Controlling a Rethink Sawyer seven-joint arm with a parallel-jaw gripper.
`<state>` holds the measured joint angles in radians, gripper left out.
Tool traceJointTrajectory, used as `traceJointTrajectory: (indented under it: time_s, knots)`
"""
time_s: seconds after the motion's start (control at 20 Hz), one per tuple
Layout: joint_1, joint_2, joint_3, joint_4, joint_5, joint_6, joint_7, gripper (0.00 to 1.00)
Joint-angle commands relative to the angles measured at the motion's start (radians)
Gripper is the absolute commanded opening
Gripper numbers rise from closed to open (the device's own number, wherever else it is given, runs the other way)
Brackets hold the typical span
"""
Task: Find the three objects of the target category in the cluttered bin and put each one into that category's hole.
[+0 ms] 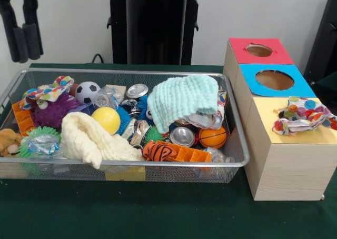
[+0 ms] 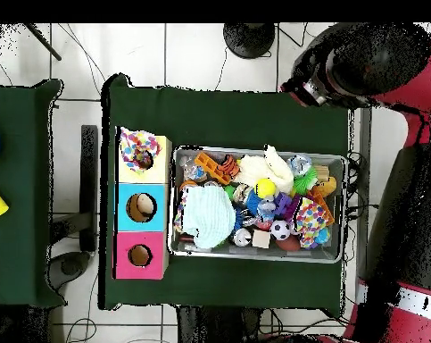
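Bin [image 1: 239, 162]: wire mesh, on green table [image 1: 158, 212], heaped with clutter.
Cloths in bin: four – cream [image 1: 89, 139], mint [image 1: 181, 99], two dotted rags [image 1: 47, 91].
Balls: yellow [image 1: 107, 119], basketball [image 1: 212, 137], soccer ball [image 1: 87, 91] – one each.
Cans: several crushed [image 1: 182, 136]; writing unreadable.
Box [image 1: 284, 160]: beside bin, three holes; another dotted rag [image 1: 301, 115] lies over the yellow one.
Gripper [image 1: 23, 31]: far corner, fingers closed, holding nothing.

We read this as a robotics lab: red robot arm [image 2: 406, 80], green-clothed table [image 1: 158, 212], loose cables on a tiled floor [image 2: 201, 40].
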<state>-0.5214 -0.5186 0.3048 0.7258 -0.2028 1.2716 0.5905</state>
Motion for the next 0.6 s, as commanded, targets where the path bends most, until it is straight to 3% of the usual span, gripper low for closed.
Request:
traceJointTrajectory:
  time_s: [0.05,0.2,0.6]
  knots:
    - [-0.04,0.039,0.054,0.161,-0.095,-0.037,-0.317,0.0]
    - [-0.052,0.037,0.052,0.19,-0.112,-0.048,-0.339,0.0]
    - [-0.069,0.002,0.047,0.349,-0.127,-0.168,-0.214,0.0]
